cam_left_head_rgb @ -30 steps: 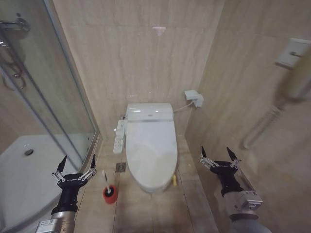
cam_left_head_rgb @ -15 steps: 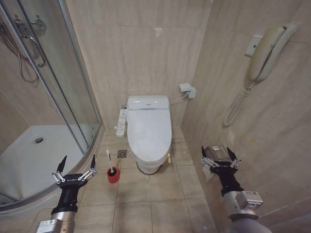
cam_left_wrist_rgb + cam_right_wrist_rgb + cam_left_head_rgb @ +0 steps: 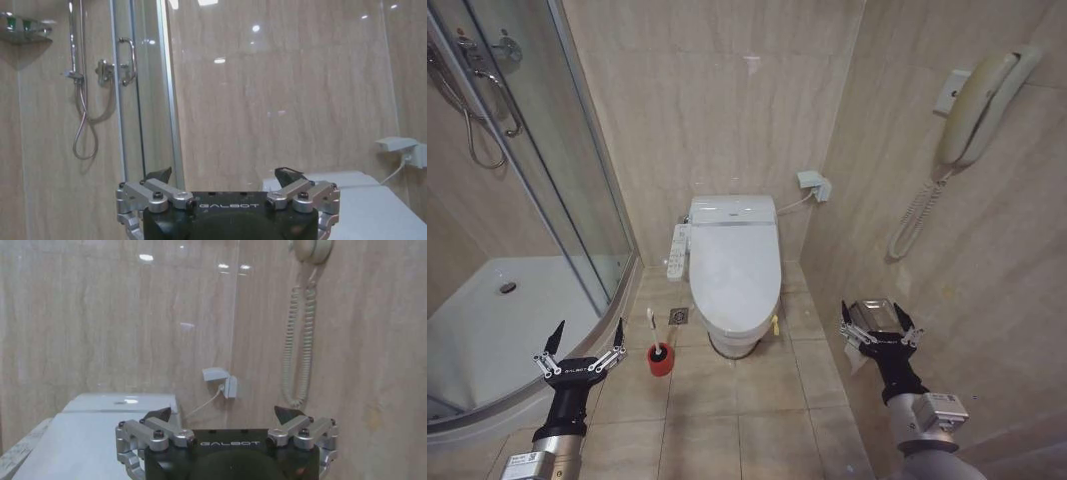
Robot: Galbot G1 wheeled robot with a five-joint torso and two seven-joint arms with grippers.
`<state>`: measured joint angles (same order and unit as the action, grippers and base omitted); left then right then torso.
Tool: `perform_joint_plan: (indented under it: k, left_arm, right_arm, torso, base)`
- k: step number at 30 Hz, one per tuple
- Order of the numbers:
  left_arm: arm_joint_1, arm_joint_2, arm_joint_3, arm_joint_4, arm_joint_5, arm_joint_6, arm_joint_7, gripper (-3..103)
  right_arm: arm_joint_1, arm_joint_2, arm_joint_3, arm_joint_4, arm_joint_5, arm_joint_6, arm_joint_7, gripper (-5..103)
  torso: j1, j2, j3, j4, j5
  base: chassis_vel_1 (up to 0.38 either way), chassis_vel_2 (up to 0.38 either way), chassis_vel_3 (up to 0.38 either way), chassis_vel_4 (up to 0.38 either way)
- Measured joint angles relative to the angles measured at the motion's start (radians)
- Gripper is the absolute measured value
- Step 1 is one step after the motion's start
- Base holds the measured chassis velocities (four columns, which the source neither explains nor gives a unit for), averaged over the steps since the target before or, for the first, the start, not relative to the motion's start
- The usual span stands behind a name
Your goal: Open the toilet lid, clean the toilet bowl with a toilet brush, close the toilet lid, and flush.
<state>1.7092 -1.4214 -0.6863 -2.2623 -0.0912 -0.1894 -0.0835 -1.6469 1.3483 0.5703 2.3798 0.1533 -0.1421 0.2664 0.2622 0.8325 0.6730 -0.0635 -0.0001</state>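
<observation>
At the 12 o'clock position ahead of the robot, against the beige tiled back wall, the toilet bowl (image 3: pixel 730 345) stands with the toilet lid (image 3: pixel 734 270) down, flat over the seat. A white button panel (image 3: pixel 676 251) sits on the bowl's flank, at about 9 o'clock from the lid. A wall socket (image 3: pixel 813 185) with a cable is at 2 o'clock from the lid.

The toilet brush (image 3: pixel 651 331) stands upright in its red holder (image 3: pixel 660 360) on the floor tiles, at roughly 8 o'clock from the bowl, just beside its base, not touching it.

Left gripper (image 3: pixel 582 342): low at 7 o'clock in the head view, fingers spread wide, holding nothing, near the shower tray (image 3: pixel 487 330) edge and well apart from the brush. The left wrist view shows the same wide spread (image 3: pixel 225 176), facing the back wall, with the glass shower door (image 3: pixel 143 90) to the left.

Right gripper (image 3: pixel 878 322): low at 5 o'clock, fingers wide, empty, near the right wall beneath a wall phone (image 3: pixel 975 95) with coiled cord.
</observation>
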Motion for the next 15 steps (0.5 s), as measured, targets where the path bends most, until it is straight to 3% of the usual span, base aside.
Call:
perform_joint_plan:
  k: [9,15]
  left_arm:
    - [0.000,0.000,0.000,0.000,0.000,0.000,0.000,100]
    - [0.000,0.000,0.000,0.000,0.000,0.000,0.000,100]
  right_arm:
    - [0.000,0.000,0.000,0.000,0.000,0.000,0.000,100]
    - [0.000,0.000,0.000,0.000,0.000,0.000,0.000,100]
  torso:
    - [-0.001,0.000,0.000,-0.0001,0.0001]
    - [0.000,0.000,0.000,-0.0001,0.0000]
  base:
    - [0.159,-0.163,-0.158,0.159]
    - [0.057,-0.052,-0.031,0.041]
